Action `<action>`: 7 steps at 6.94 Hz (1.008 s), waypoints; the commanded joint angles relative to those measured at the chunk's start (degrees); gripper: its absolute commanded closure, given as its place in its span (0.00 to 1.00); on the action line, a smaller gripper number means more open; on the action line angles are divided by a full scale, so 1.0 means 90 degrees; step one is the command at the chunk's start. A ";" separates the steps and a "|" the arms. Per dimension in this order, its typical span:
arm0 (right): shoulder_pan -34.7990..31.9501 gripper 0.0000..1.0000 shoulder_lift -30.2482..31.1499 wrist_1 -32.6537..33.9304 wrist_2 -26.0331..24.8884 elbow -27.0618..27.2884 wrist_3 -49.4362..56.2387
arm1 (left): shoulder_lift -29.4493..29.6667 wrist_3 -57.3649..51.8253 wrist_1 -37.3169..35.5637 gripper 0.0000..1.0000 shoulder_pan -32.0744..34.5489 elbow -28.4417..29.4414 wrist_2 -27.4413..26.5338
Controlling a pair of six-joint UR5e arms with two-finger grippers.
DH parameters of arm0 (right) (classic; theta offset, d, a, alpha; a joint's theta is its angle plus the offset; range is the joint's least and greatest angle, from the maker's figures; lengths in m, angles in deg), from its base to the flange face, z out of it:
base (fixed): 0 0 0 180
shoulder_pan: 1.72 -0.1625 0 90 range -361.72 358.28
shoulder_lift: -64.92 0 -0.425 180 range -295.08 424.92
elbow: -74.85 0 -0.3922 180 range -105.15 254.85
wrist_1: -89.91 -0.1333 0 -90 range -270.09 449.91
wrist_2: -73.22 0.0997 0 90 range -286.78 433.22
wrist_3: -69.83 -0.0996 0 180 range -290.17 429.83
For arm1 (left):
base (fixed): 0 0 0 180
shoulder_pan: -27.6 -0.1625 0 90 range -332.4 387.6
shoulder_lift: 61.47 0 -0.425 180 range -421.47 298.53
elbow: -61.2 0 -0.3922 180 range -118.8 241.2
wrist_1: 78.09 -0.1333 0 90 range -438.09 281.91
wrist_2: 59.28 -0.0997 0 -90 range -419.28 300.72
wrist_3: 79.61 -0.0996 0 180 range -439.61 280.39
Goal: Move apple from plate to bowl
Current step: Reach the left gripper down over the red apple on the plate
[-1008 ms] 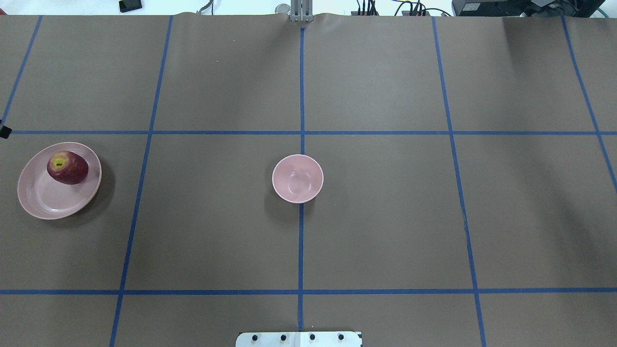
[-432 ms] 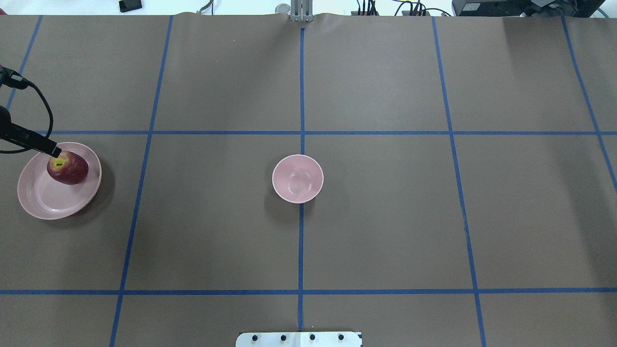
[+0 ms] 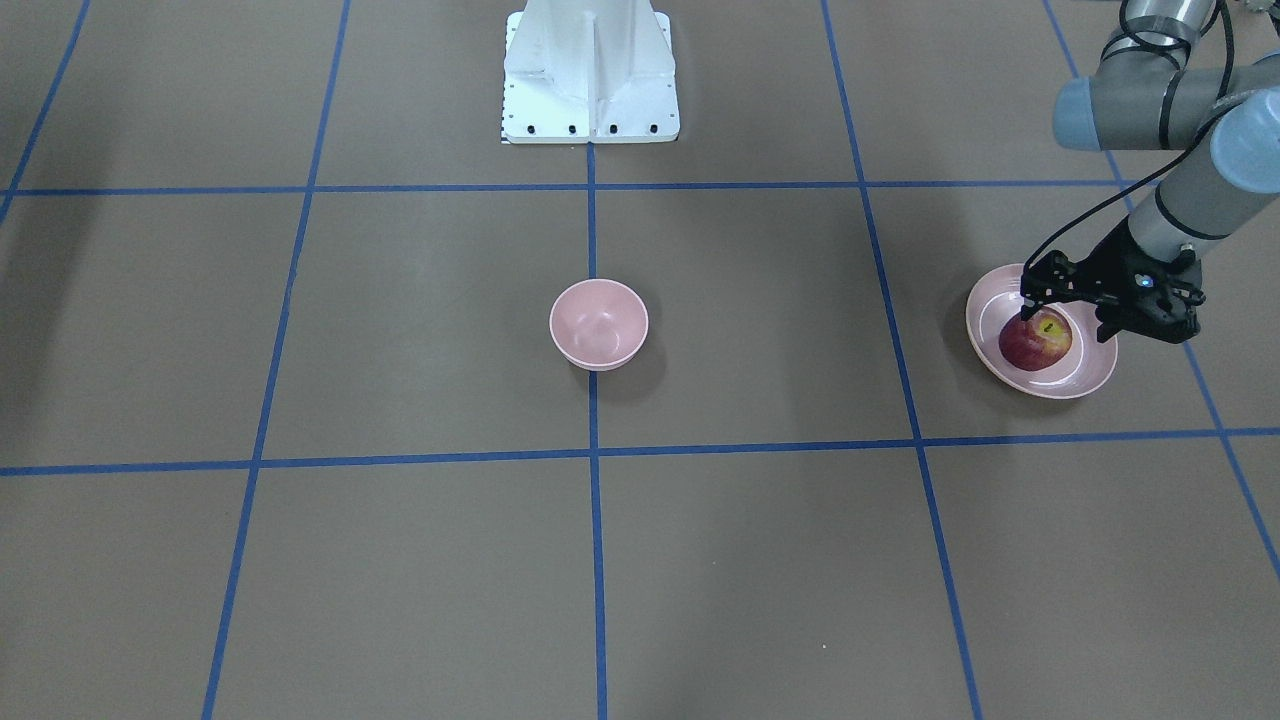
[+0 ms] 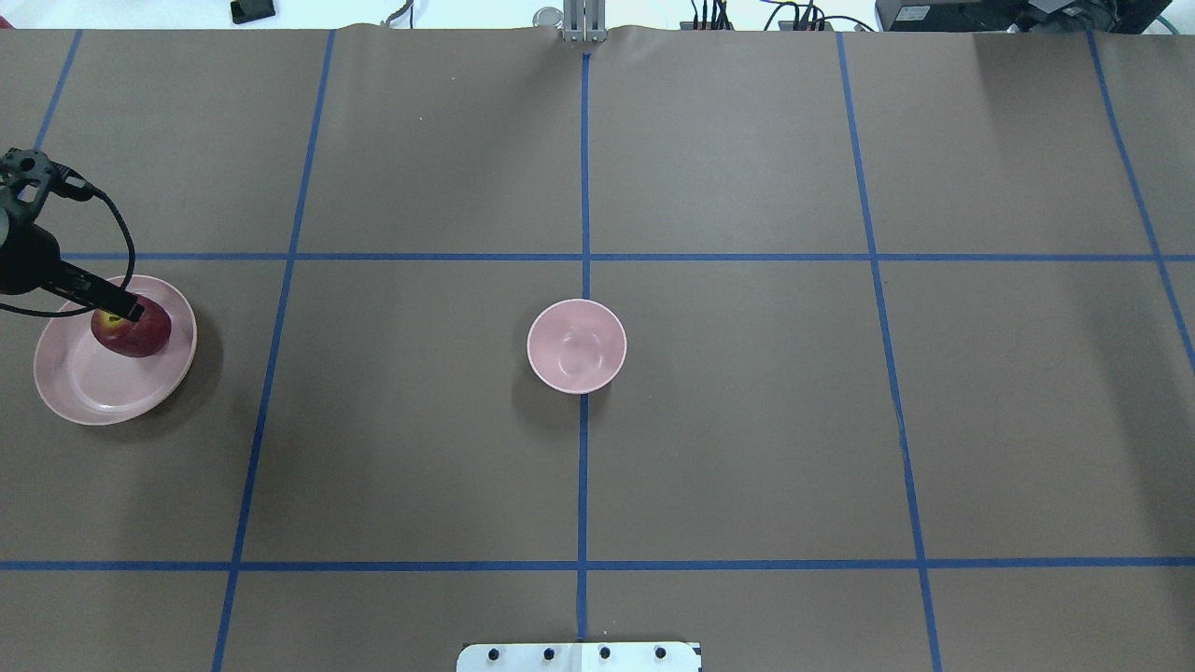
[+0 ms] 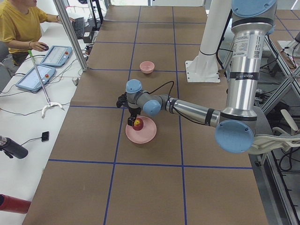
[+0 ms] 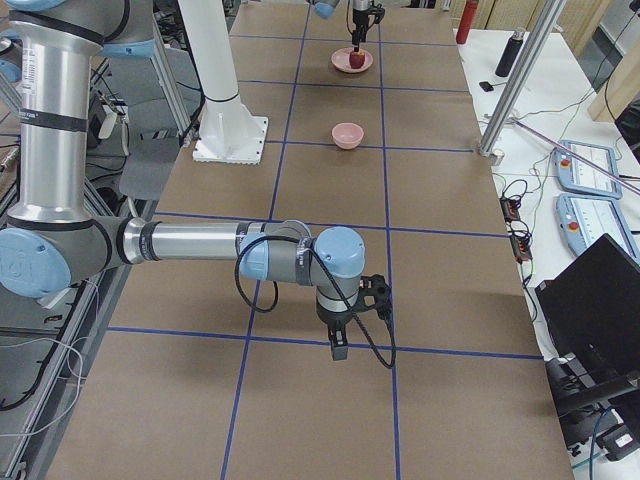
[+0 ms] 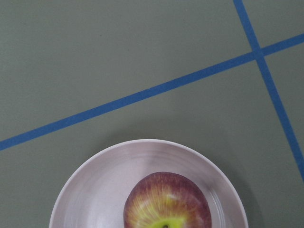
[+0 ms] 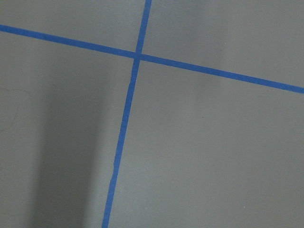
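Note:
The dark red apple (image 4: 142, 336) sits at the far side of the wide pink plate (image 4: 84, 397) at the table's left end. My left gripper (image 4: 126, 308) hangs just above the apple, jaws open, one finger (image 3: 1028, 305) on each side of its top in the front view. The apple (image 3: 1035, 345) and plate (image 3: 1088, 380) lie under it. The left wrist view shows the apple (image 7: 166, 204) on the plate (image 7: 90, 190) with no fingers in sight. The small deep pink bowl (image 4: 577, 345) stands empty at the table's middle. My right gripper (image 6: 340, 345) shows only in the right side view; it is open.
Brown paper with blue tape lines covers the table. The white robot base (image 3: 590, 70) stands at the robot's edge. An operator (image 5: 21, 28) sits at a side desk with control boxes beyond the far edge.
My left arm has come in from the left edge and moved its gripper over the apple. The apple, plate and bowl have not moved.

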 commanded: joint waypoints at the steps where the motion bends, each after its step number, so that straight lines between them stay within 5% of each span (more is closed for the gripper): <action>1: -0.0002 0.00 0.0006 0.0004 0.0027 0.0002 -0.0012 | 0.0131 0.0023 0.0539 0.01 -0.0041 0.0589 -0.0004; 7: -0.0002 0.00 0.0046 0.0004 0.0066 0.0002 -0.0032 | 0.0318 0.0600 0.0559 0.01 -0.0275 0.0698 -0.0004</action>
